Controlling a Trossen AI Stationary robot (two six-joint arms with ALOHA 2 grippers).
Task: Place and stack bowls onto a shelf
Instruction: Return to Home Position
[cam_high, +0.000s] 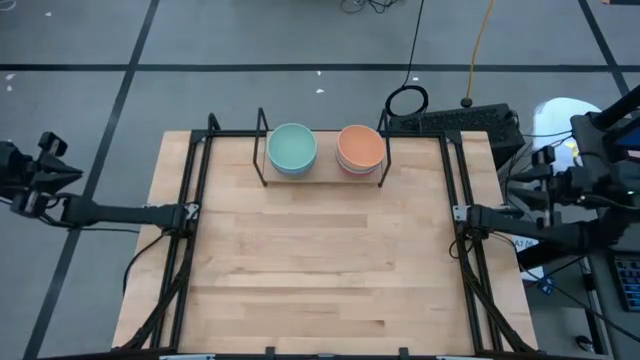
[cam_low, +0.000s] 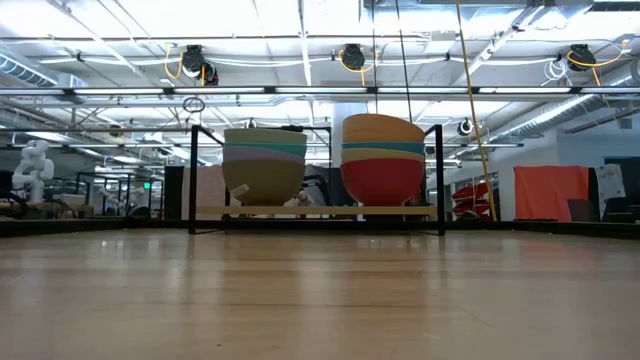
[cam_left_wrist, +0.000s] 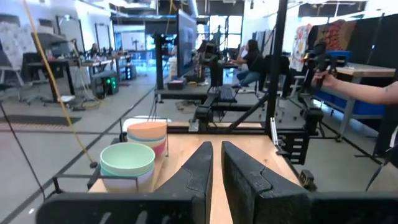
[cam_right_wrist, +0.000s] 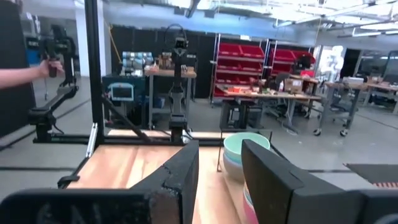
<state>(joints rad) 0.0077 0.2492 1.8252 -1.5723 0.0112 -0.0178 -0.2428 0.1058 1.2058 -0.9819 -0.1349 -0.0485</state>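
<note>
Bowls: all nested in two stacks on the shelf (cam_high: 322, 181), at the 12 o'clock edge of the table (cam_high: 320, 290). The green bowl (cam_high: 292, 147) tops the stack toward 11 and the orange bowl (cam_high: 361, 146) the one toward 1.
Handling: expect them to be light, stiff and smooth, probably slippery. Pinch one wall at the rim and lift straight up, because nested bowls may cling.
Left claw (cam_left_wrist: 216, 148): off the table at 9 o'clock, fingers barely parted, holding nothing.
Right claw (cam_right_wrist: 221, 146): off the table at 3 o'clock, fingers partly apart, empty.
Low and wrist views: show you the banded rims of the lower bowls in the left stack (cam_low: 265, 165) and right stack (cam_low: 383, 158).
High view only: shows you both claws outside the table's sides.
</note>
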